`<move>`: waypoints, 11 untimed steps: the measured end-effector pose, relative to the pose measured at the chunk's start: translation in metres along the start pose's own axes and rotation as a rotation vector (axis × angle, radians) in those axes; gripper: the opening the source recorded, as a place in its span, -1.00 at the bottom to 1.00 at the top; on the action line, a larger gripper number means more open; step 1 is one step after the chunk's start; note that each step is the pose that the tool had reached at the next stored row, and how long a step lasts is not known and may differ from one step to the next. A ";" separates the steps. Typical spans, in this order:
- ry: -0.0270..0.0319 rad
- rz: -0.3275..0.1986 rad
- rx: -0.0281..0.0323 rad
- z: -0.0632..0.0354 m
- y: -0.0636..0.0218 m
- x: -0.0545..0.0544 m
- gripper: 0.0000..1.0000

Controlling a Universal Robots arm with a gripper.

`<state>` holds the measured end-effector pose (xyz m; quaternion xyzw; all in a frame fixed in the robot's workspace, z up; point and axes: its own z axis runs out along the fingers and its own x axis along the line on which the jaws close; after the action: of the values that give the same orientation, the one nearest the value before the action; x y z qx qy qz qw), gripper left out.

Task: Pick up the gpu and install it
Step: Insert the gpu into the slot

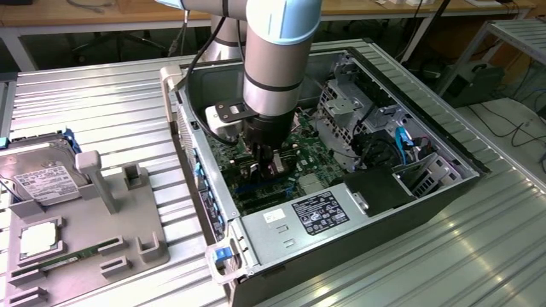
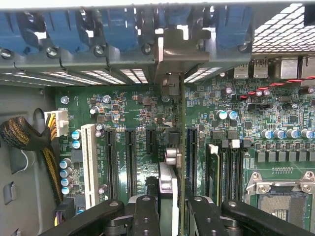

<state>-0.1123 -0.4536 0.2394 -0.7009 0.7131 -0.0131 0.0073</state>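
One open computer case point(image 1: 410, 121) lies on the ribbed metal table point(image 1: 102, 109), with the Universal Robots arm point(image 1: 277, 57) reaching down into it over the green motherboard point(image 2: 142, 123). On the exterior view's left, a grey parts stand point(image 1: 111, 230) carries a silver hard drive point(image 1: 43, 176). Seen edge-on from the wrist, the gpu point(image 2: 170, 162) stands upright, its silver bracket up at the rear slot openings. The gripper point(image 2: 171, 214) is clamped on the card's edge. By my reading the install step is under way; seating calls for the card's edge to sit squarely over its slot.
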 end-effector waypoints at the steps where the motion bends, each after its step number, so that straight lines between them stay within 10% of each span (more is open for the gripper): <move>1: -0.0001 0.000 0.0000 0.0001 0.0000 0.000 -0.44; 11: -0.0002 0.000 0.0001 -0.0030 -0.0001 0.000 -0.44</move>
<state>-0.1123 -0.4535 0.2424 -0.7009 0.7131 -0.0131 0.0074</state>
